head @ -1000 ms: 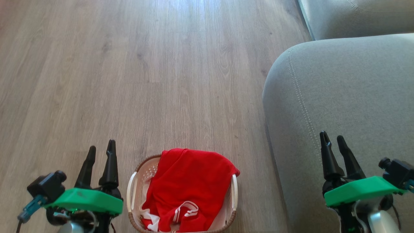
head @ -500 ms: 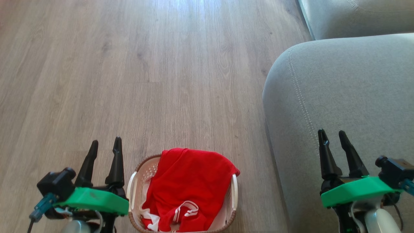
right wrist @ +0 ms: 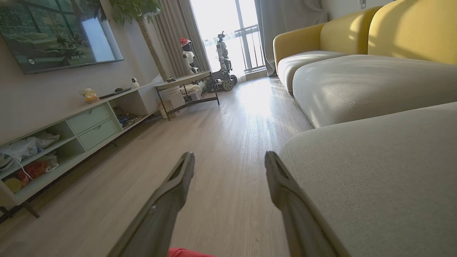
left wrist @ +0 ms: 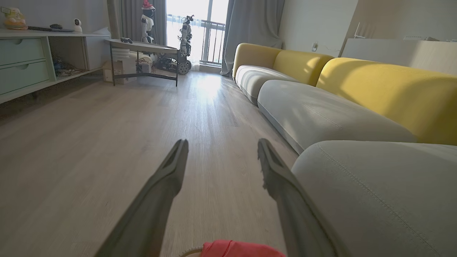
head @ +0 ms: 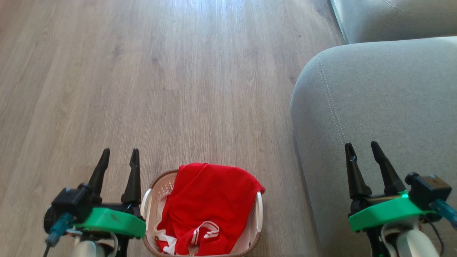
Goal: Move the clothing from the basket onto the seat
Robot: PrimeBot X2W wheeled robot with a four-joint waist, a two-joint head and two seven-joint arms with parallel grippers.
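The red clothing (head: pixel 209 207) with white stripes lies heaped in the white basket (head: pixel 146 208) on the floor at the bottom middle of the head view. Just left of the basket, my left gripper (head: pixel 120 157) is open and holds nothing. My right gripper (head: pixel 361 150) hovers open over the grey seat (head: pixel 385 103) at the right, also holding nothing. The left wrist view has that gripper (left wrist: pixel 220 146) open above the floor, a strip of red clothing (left wrist: pixel 242 248) at the bottom edge and the seat (left wrist: pixel 375 192) to the right. My right gripper (right wrist: pixel 228 159) is open beside the seat (right wrist: pixel 378 171).
Wood floor (head: pixel 171 82) stretches ahead of the basket. A second grey cushion (head: pixel 392 18) lies beyond the seat, with yellow backrests (left wrist: pixel 389 92). Far off stand a low cabinet (right wrist: pixel 71 142) on the left and a small table (left wrist: pixel 142 53) near the window.
Both grippers have drifted inward and slightly up the head view: the left one toward the basket, the right one leftward over the seat. The clothing and basket stay put.
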